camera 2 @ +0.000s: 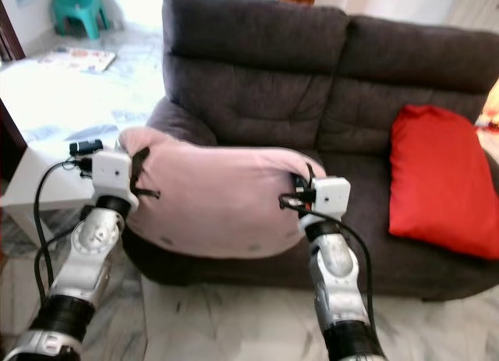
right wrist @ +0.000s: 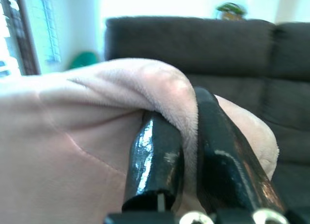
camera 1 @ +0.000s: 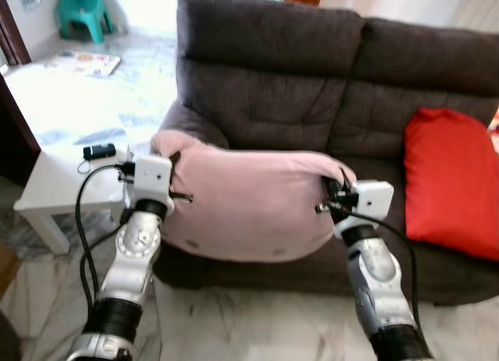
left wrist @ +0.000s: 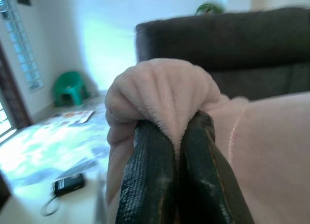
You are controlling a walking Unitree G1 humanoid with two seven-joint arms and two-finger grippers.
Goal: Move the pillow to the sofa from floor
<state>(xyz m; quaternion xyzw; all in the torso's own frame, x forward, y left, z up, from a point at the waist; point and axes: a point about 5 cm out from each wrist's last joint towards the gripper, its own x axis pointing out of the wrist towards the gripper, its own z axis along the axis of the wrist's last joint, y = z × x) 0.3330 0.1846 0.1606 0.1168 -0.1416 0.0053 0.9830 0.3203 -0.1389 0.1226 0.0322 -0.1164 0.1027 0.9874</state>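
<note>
Both grippers, left [camera 1: 178, 176] and right [camera 1: 334, 196], pinch the pillow's [camera 1: 249, 205] corners in front of the sofa [camera 1: 312, 88]. Carry it forward level, letting go only above the seat.

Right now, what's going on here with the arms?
The robot holds a soft pink fabric pillow off the floor, in front of the dark grey-brown sofa. The left gripper pinches one top corner, the right gripper the other. A red cushion sits on the sofa's right seat.

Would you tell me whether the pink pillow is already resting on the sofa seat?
No, the pink pillow hangs before the sofa, pinched by both hands.
</note>
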